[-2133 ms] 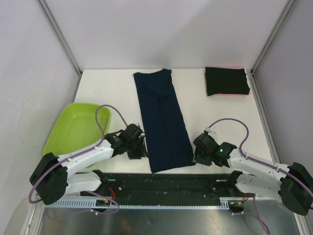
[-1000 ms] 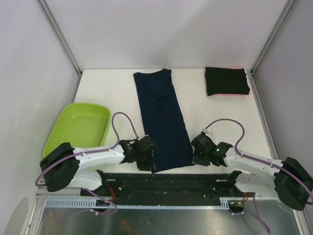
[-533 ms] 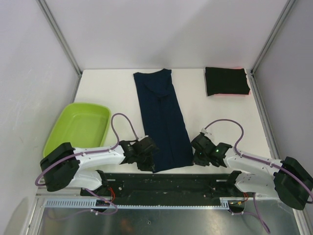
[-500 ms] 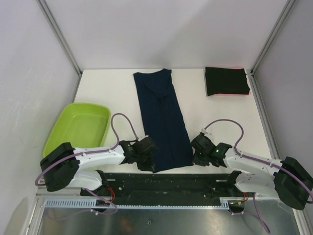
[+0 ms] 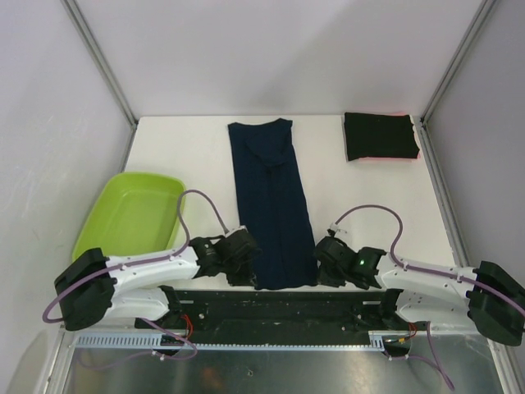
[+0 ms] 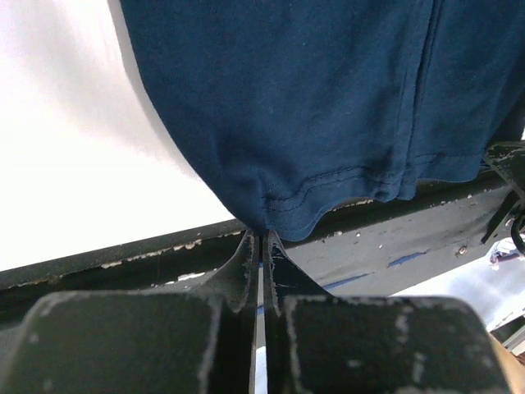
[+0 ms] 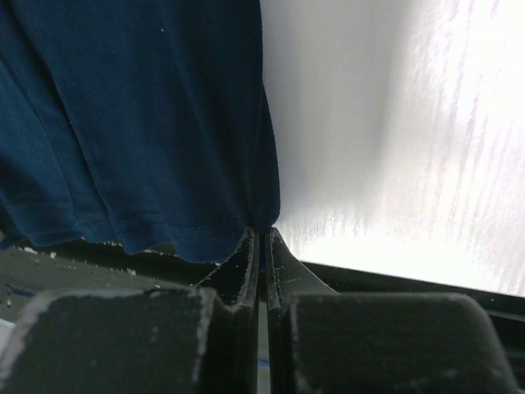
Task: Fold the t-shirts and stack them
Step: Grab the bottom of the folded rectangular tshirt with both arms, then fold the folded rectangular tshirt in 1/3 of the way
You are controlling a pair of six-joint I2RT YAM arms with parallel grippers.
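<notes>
At the near edge of the table [image 5: 189, 156], the left gripper [image 6: 261, 238] is pinched fully closed on the near-left corner of the navy t-shirt [image 5: 271, 197], hem caught between its fingertips; the right gripper [image 7: 259, 234] is likewise clamped tight on the near-right corner. The shirt stretches away from both as a long flat strip; the lime-green tub [image 5: 131, 215] sits to its left; farthest off, well apart at the far right corner, lies the folded black t-shirt [image 5: 379, 135] with a red-pink edge [image 5: 371, 159] beneath.
</notes>
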